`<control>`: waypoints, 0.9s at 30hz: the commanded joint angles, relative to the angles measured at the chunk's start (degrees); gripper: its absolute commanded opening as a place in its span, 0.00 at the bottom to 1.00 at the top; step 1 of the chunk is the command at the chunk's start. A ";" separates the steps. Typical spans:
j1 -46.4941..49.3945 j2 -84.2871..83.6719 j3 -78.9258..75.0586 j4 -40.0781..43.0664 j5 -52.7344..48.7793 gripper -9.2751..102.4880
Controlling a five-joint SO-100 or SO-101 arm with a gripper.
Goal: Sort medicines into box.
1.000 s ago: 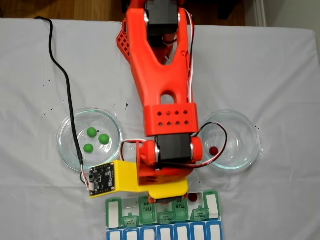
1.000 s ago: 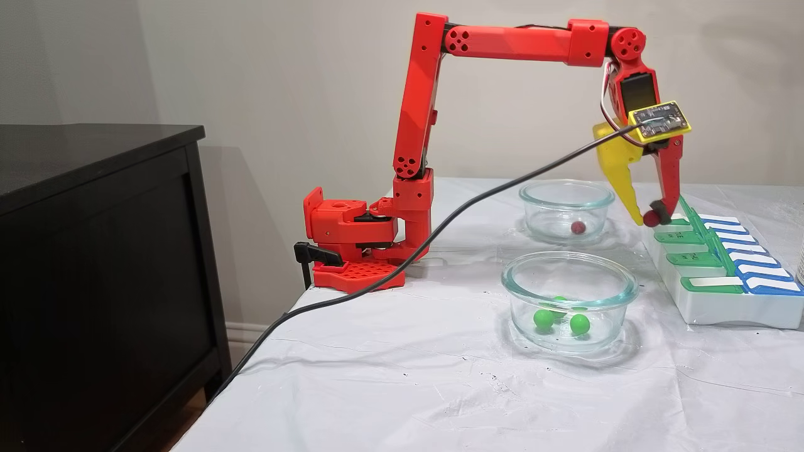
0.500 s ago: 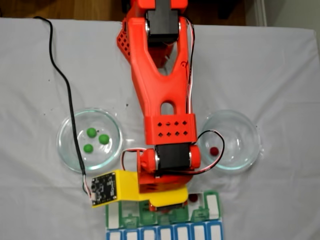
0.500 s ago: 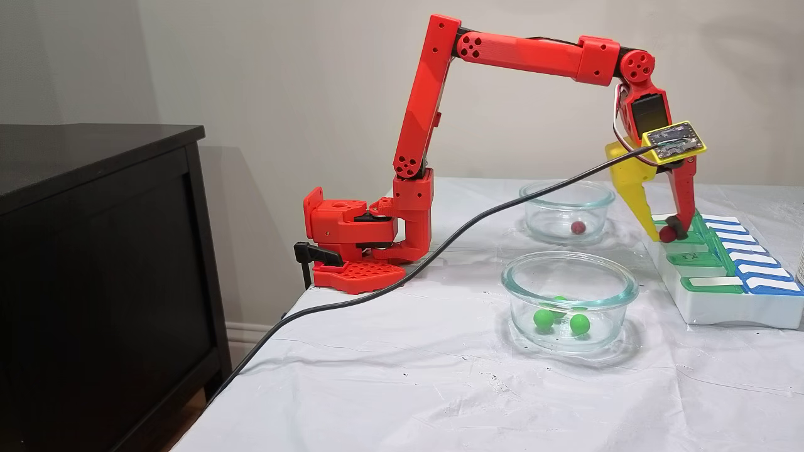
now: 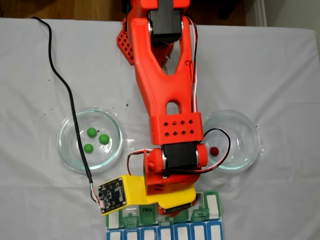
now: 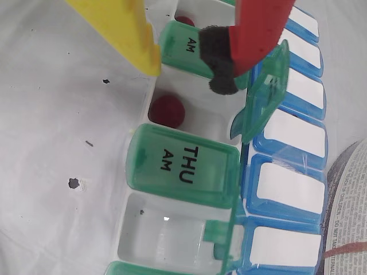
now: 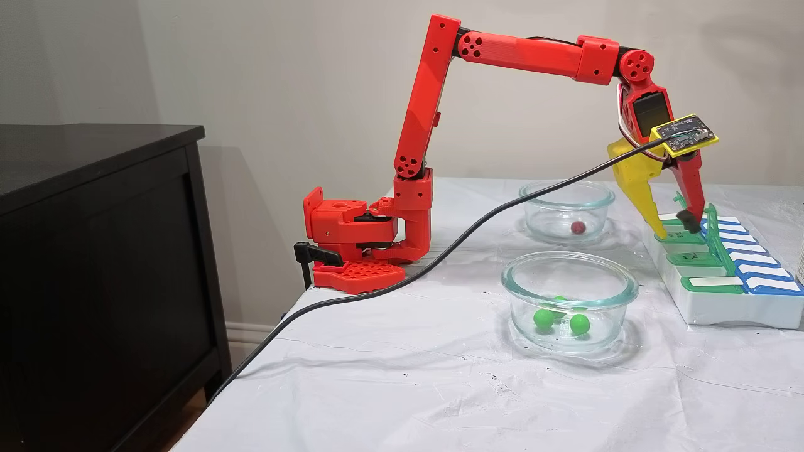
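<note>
My gripper (image 6: 186, 71) hangs open just over the box (image 6: 183, 166), the yellow finger (image 6: 129, 34) at the outer edge and the red finger's black pad (image 6: 221, 63) by a raised green lid. Below it a dark red medicine ball (image 6: 167, 110) lies loose in the open compartment beside THU AM. Another red ball (image 6: 183, 20) shows in a compartment further along. From the side the gripper (image 7: 675, 227) rests at the box's (image 7: 722, 307) far end. Three green balls (image 5: 92, 132) sit in the left glass dish (image 5: 65, 125), and one red ball (image 5: 214, 150) sits in the right dish (image 5: 250, 130).
The near dish (image 7: 568, 276) and far dish (image 7: 565, 188) stand between the arm's base (image 7: 352, 245) and the box. A black cable (image 7: 440, 251) runs from the wrist off the table's left edge. A dark cabinet (image 7: 94, 251) stands beyond that edge.
The gripper moved further over the box and lowered, then opened. The red ball it held now lies in the open compartment.
</note>
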 commanded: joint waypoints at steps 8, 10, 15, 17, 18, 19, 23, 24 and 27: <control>-8.09 14.77 1.49 -0.44 -6.50 0.08; -10.28 15.56 1.67 1.49 -8.96 0.08; -16.00 19.16 4.75 3.43 -11.87 0.08; -18.37 21.45 6.33 3.34 -12.57 0.08; -19.69 22.59 7.12 3.16 -12.92 0.08; -20.92 23.64 7.91 3.08 -13.27 0.08; -26.28 24.87 10.28 5.19 -16.61 0.08; -27.25 24.87 10.90 5.80 -18.02 0.08; -28.04 24.35 12.30 5.98 -22.32 0.11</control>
